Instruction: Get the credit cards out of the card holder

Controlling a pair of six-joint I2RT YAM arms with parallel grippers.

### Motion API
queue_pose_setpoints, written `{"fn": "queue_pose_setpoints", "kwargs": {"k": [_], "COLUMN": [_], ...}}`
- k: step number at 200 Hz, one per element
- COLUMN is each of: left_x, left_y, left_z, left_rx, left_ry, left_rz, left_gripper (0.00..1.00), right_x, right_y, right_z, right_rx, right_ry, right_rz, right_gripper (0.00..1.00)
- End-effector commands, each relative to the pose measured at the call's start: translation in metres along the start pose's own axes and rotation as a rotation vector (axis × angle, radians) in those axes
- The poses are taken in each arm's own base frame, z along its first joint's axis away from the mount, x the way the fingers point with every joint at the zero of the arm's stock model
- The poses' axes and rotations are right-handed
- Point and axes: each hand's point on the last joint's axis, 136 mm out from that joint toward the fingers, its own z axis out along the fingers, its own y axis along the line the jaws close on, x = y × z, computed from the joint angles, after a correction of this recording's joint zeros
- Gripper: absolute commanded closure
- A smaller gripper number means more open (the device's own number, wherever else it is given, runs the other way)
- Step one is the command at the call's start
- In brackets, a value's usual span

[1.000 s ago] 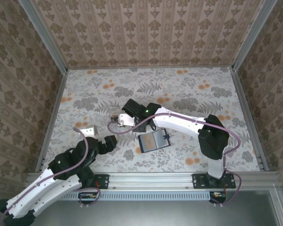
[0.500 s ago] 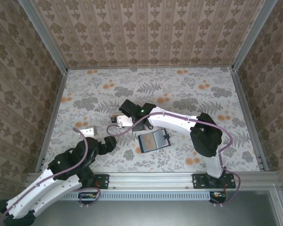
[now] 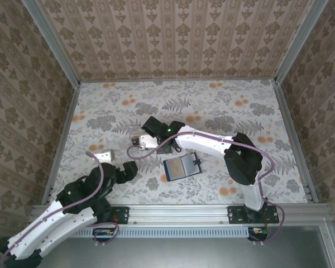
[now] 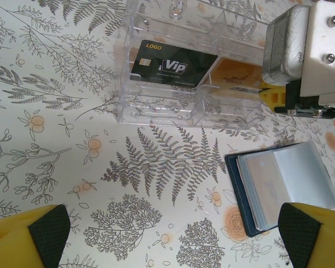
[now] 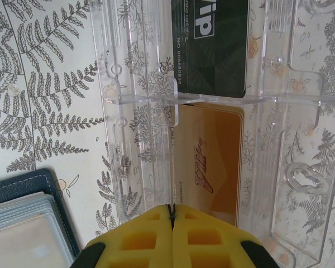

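Note:
The card holder [image 3: 181, 166] lies open on the floral table, its clear sleeves facing up, near the middle; its navy edge shows in the left wrist view [image 4: 285, 187] and in the right wrist view [image 5: 22, 223]. A clear plastic box [image 3: 137, 138] to its upper left holds a black VIP card [image 4: 173, 64] and a gold VIP card [image 5: 212, 162], both lying flat. My right gripper [image 5: 172, 209] is shut just over the box's near end, beside the gold card; a thin clear wall runs up from the seam between its fingers. My left gripper [image 4: 167, 245] stands wide open above bare table, left of the card holder.
Patterned walls on aluminium rails [image 3: 61, 139] close the table on the left, back and right. The right arm's elbow [image 3: 243, 159] stands right of the card holder. Bare floral tabletop [image 3: 229, 106] lies at the back and right.
The right arm has shifted slightly left, its elbow drawing in, with the shut gripper staying over the clear box. The left arm has not moved.

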Motion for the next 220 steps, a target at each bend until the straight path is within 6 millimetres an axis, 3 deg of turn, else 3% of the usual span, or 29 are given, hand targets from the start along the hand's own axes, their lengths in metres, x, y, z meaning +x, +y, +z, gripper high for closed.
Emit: {"fn": "queue_pose_setpoints", "kwargs": {"k": [1,105,220], "left_x": [0.002,0.002,0.002], "left_y": [0.004,0.004,0.005], "left_z": [0.0,0.0,0.001], "left_rx": [-0.01,-0.009,-0.015], "left_ry": [0.006,0.006,0.007], "left_rz": [-0.009,-0.007,-0.009], "left_gripper": [0.0,0.0,0.0], "right_x": [-0.007,-0.005,-0.001], "right_y": [-0.015,-0.019,-0.026], "right_z": [-0.022,-0.031,-0.027], "right_rx": [0.027,0.038,0.043], "right_ry": [-0.042,-0.04,-0.032], "right_rz": [0.027,0.027,0.036], "right_gripper": [1.0,1.0,1.0]}}
